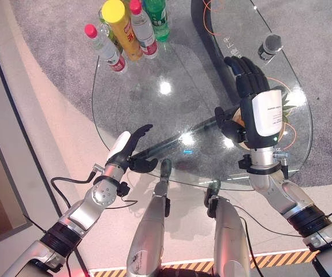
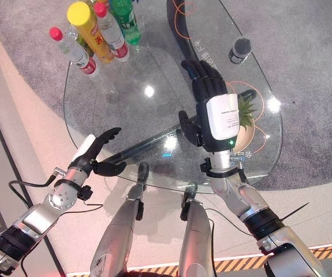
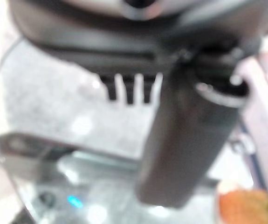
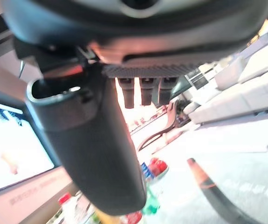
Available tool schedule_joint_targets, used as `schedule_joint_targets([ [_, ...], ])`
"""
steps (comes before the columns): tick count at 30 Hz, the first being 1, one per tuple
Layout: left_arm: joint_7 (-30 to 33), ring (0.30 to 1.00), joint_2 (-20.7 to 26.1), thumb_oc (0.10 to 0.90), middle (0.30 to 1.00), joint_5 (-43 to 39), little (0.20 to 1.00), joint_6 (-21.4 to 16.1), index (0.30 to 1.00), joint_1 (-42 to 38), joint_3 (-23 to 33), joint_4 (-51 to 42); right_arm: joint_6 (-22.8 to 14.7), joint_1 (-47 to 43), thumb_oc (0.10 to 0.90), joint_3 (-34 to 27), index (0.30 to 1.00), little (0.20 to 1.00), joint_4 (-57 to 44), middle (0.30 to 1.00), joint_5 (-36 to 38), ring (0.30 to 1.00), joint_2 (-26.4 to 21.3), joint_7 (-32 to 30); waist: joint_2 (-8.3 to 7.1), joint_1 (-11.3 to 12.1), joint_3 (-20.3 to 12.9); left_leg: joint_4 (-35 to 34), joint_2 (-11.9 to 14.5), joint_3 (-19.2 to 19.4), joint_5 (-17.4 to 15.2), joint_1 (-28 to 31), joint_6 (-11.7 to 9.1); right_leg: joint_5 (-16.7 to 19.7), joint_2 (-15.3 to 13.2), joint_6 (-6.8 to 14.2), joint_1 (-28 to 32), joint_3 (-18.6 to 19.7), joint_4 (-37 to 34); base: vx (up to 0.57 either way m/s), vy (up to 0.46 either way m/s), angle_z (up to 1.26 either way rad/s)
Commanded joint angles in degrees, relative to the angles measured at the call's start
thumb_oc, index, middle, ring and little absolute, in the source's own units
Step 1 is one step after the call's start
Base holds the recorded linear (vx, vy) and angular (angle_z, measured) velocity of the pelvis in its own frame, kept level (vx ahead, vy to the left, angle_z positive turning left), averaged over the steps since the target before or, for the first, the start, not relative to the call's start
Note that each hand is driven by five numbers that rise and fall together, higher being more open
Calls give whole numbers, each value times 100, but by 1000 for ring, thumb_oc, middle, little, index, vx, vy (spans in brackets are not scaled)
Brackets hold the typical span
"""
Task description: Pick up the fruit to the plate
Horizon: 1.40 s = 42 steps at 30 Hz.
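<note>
On the oval glass bench [image 1: 154, 109], both the left hand [image 1: 132, 151] and right hand [image 2: 212, 101] hang open, empty; lower the right squarely over the spiky-leaved orange fruit [image 2: 245, 109] before closing.

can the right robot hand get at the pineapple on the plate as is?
Probably yes: the right robot hand hovers open just above the spiky-leaved pineapple on the round plate, with nothing between them.

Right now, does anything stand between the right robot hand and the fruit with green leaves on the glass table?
Nothing visible does. The open right robot hand hangs right over the green-leaved fruit, hiding part of it. The cluster of plastic bottles and the small dark cylindrical can stand far off on the glass table.
</note>
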Motion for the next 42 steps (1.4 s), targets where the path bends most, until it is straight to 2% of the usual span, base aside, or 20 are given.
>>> schedule_joint_targets([
  [1, -1, 900, 106, 800, 900, 169, 900, -446, 900, 21, 263, -502, -489, -215, 800, 31, 900, 900, -558, 900, 53, 900, -105, 218, -350, -10, -138, 783, -484, 397, -1015, 623, 327, 1321, 255, 253, 822, -205, -1699, 0, 0, 0],
  [4, -58, 900, 43, 800, 900, 38, 900, -389, 900, 122, 281, -468, -680, -38, 800, 109, 900, 900, -527, 900, 399, 900, -41, 705, -361, -2, -138, 622, -482, 349, -1000, 916, 311, 1327, 248, 274, 1090, -198, -1815, 0, 0, 0],
  [7, -227, 900, -159, 800, 900, -494, 900, -262, 900, 339, 337, -261, -957, 271, 800, 108, 900, 900, -420, 900, 974, 900, 52, 1306, -369, 11, -138, 373, -460, 286, -949, 1354, 283, 1330, 242, 292, 1512, -170, -1984, 0, 0, 0],
  [9, -245, 900, -323, 800, 900, -723, 900, -239, 900, 471, 360, -68, -1061, 469, 800, 131, 900, 900, -347, 900, 1080, 900, 123, 1630, -371, 7, -163, 230, -435, 247, -916, 1563, 268, 1332, 250, 293, 1714, -147, -2078, 0, 0, 0],
  [11, -284, 900, -499, 800, 900, -880, 900, -114, 900, 723, 360, 161, -1152, 859, 800, 152, 900, 900, -341, 900, 1739, 900, 185, 2388, -405, -7, -389, -14, -399, 191, -867, 1827, 240, 1334, 267, 302, 1995, -129, -2276, 63, -13, 1],
  [13, -443, 900, -592, 800, 900, -936, 900, -16, 900, 859, 377, 389, -1181, 1094, 800, 185, 900, 900, -244, 900, 2093, 900, 249, 2953, -442, -12, -545, -155, -378, 158, -845, 1986, 219, 1338, 276, 306, 2166, -119, -2394, 57, -23, 0],
  [15, -668, 900, -683, 800, 900, -1039, 900, 128, 900, 1002, 333, 654, -1089, 1366, 800, 231, 900, 900, -159, 900, 2712, 900, 325, 3536, -481, -29, -730, -304, -347, 130, -806, 2168, 194, 1359, 284, 313, 2358, -125, -2525, 66, -23, -2],
  [16, -716, 900, -766, 800, 900, -1189, 900, 142, 900, 1087, 326, 846, -1022, 1488, 800, 249, 900, 900, -67, 900, 2791, 900, 403, 3781, -509, -42, -844, -355, -331, 132, -792, 2249, 178, 1370, 280, 315, 2438, -128, -2574, 54, -19, -1],
  [18, -738, 900, -806, 800, 900, -1290, 900, 172, 900, 1120, 330, 932, -990, 1534, 800, 259, 900, 900, -31, 900, 2813, 900, 430, 3878, -519, -48, -890, -380, -324, 133, -786, 2283, 172, 1375, 280, 316, 2470, -131, -2596, 18, -6, 0],
  [20, -865, 900, -1061, 800, 900, -1573, 900, 203, 900, 1347, 435, 1414, -818, 1865, 800, 267, 900, 900, 167, 900, 3264, 900, 627, 4377, -570, -88, -1110, -504, -274, 157, -755, 2471, 155, 1410, 277, 316, 2659, -154, -2717, 54, -24, -2],
  [23, -962, 900, -1284, 800, 900, -1526, 900, 166, 900, 1535, 543, 1910, -494, 2140, 800, 255, 900, 900, 441, 900, 3501, 900, 846, 4966, -609, -120, -1317, -631, -226, 197, -737, 2654, 134, 1434, 278, 312, 2836, -180, -2837, 69, -28, 0],
  [24, -948, 900, -1404, 800, 900, -1497, 900, 186, 900, 1642, 605, 2233, -111, 2307, 800, 276, 900, 900, 644, 900, 3720, 900, 938, 5386, -625, -139, -1462, -741, -187, 214, -720, 2803, 121, 1461, 279, 310, 2977, -193, -2942, 51, -24, -1],
  [25, -956, 900, -1419, 800, 900, -1489, 900, 173, 900, 1650, 612, 2271, -95, 2320, 800, 277, 900, 900, 667, 900, 3736, 900, 945, 5415, -626, -140, -1470, -755, -183, 216, -716, 2820, 119, 1464, 279, 310, 2992, -195, -2953, 56, -32, -2],
  [27, -1017, 900, -1581, 800, 900, -1517, 900, 77, 900, 1722, 712, 2738, 183, 2472, 800, 274, 900, 900, 1027, 900, 3881, 900, 1071, 5722, -636, -152, -1622, -888, -142, 240, -680, 2958, 94, 1496, 275, 310, 3131, -223, -3073, 43, -36, -5],
  [28, -1025, 900, -1704, 800, 900, -1543, 900, 44, 900, 1726, 767, 3034, 495, 2539, 800, 256, 900, 900, 1239, 900, 4012, 900, 1164, 5932, -633, -167, -1721, -992, -112, 255, -644, 3043, 80, 1521, 274, 311, 3218, -245, -3161, 43, -38, -7],
  [30, -1075, 900, -1837, 800, 900, -1529, 900, -100, 900, 1710, 831, 3339, 715, 2597, 800, 221, 900, 900, 1532, 900, 4023, 900, 1300, 6069, -630, -183, -1823, -1079, -86, 268, -612, 3112, 67, 1539, 282, 309, 3287, -253, -3230, 38, -30, -4],
  [31, -1127, 900, -1927, 800, 900, -1406, 900, -111, 900, 1680, 860, 3539, 965, 2623, 800, 183, 900, 900, 1747, 900, 4176, 900, 1383, 6146, -624, -197, -1899, -1120, -75, 274, -604, 3156, 63, 1552, 293, 300, 3339, -258, -3282, 39, -25, -2],
  [35, -1198, 900, -2181, 800, 900, -1476, 900, -151, 900, 1578, 950, 4245, 1409, 2671, 800, -52, 900, 900, 2584, 900, 4402, 900, 1715, 6358, -609, -250, -2091, -1178, -22, 342, -588, 3233, 44, 1569, 318, 280, 3436, -248, -3377, 46, -25, -5],
  [39, -1072, 900, -2509, 800, 900, -1727, 900, -193, 900, 1494, 1199, 5215, 1665, 2627, 800, -356, 900, 900, 3868, 900, 4563, 900, 2094, 6451, -585, -286, -2224, -1178, 44, 459, -624, 3322, 31, 1560, 315, 250, 3525, -239, -3426, 40, -13, -6],
  [42, -976, 900, -2631, 800, 900, -1863, 900, -90, 900, 1488, 1354, 5640, 1756, 2586, 800, -440, 900, 900, 4403, 900, 4727, 900, 2240, 6459, -578, -286, -2291, -1178, 68, 494, -646, 3362, 29, 1546, 321, 232, 3577, -230, -3448, 47, -16, -7],
])
